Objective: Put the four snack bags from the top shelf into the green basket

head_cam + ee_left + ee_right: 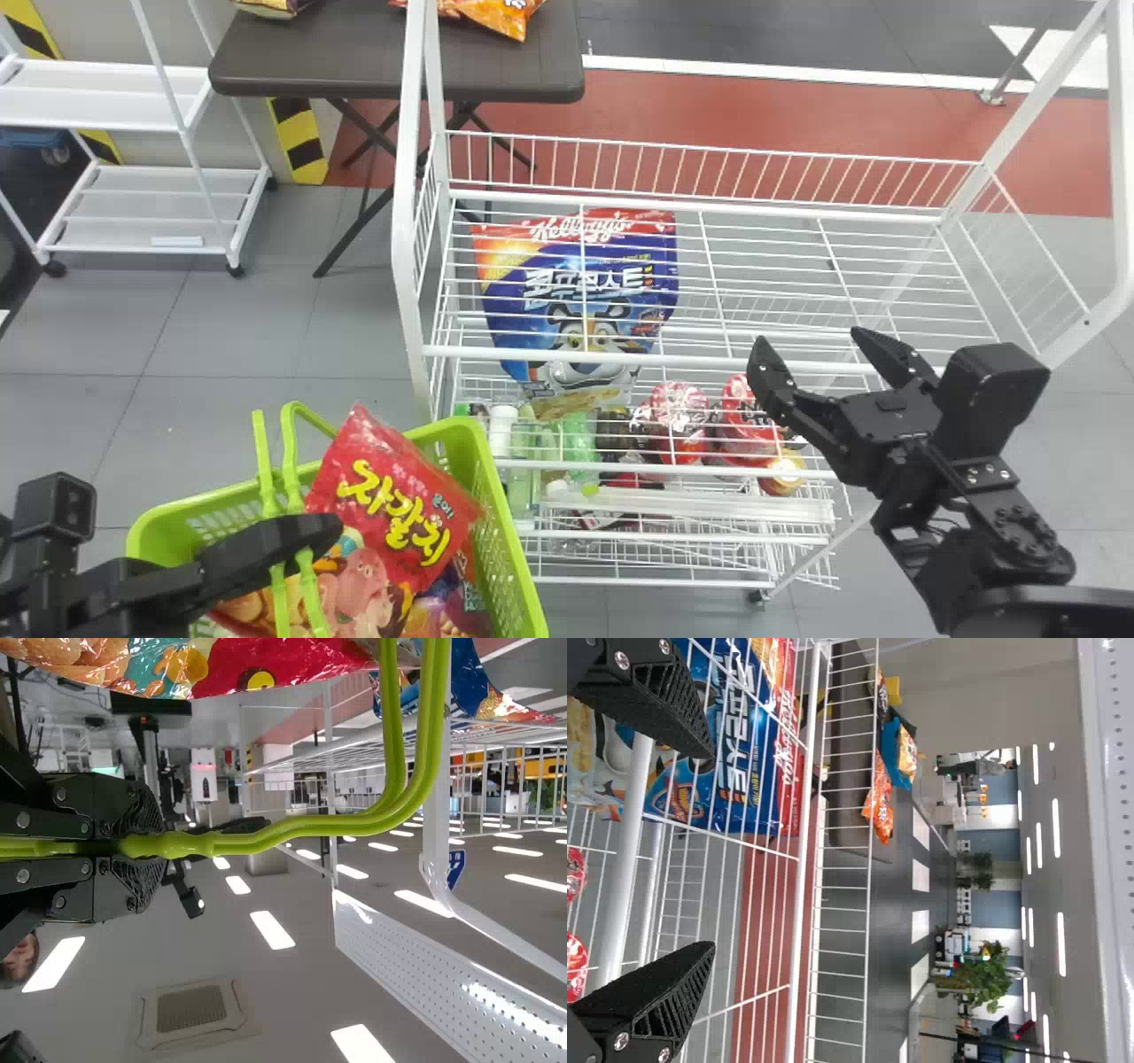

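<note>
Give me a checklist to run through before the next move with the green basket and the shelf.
1. Left gripper closed on the basket handles: ok.
2. Right gripper free to work: ok, fingers apart with nothing between them.
3. Red bag in the green basket: ok, it lies on top of other bags.
4. All four snack bags in: cannot tell, they overlap.
5. Blue bag on the top shelf: not ok, it is below that shelf's wires.

Your right arm (1005,523) is black, its tapered fingers (656,992) finely ribbed inside, with bright round screws (622,1041).
</note>
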Available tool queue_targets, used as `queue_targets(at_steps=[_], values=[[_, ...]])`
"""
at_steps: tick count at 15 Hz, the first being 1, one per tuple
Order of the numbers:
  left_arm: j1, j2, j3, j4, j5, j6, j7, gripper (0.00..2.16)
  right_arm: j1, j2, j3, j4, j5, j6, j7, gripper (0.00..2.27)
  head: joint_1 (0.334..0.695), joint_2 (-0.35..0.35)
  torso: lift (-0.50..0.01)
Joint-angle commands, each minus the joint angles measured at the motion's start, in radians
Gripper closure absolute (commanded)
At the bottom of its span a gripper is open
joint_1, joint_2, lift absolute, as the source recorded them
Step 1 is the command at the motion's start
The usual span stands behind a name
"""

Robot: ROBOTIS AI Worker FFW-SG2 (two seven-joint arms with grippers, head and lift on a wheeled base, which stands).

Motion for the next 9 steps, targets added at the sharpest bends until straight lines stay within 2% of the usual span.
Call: queue_targets(at_steps=[1, 9], values=[[0.000, 0.000, 0.002, 0.003, 0.000, -0.003, -0.011, 2.15, 0.006, 0.001, -0.003, -0.006, 0.000, -0.005, 0.000, 0.04, 0.695, -0.095, 0.000], [0.009, 0.000, 0.008, 0.002, 0.001, -0.003, -0.011, 2.15, 0.006, 0.006, 0.001, -0.009, -0.021, -0.014, -0.017, 0.05, 0.695, -0.093, 0.000]])
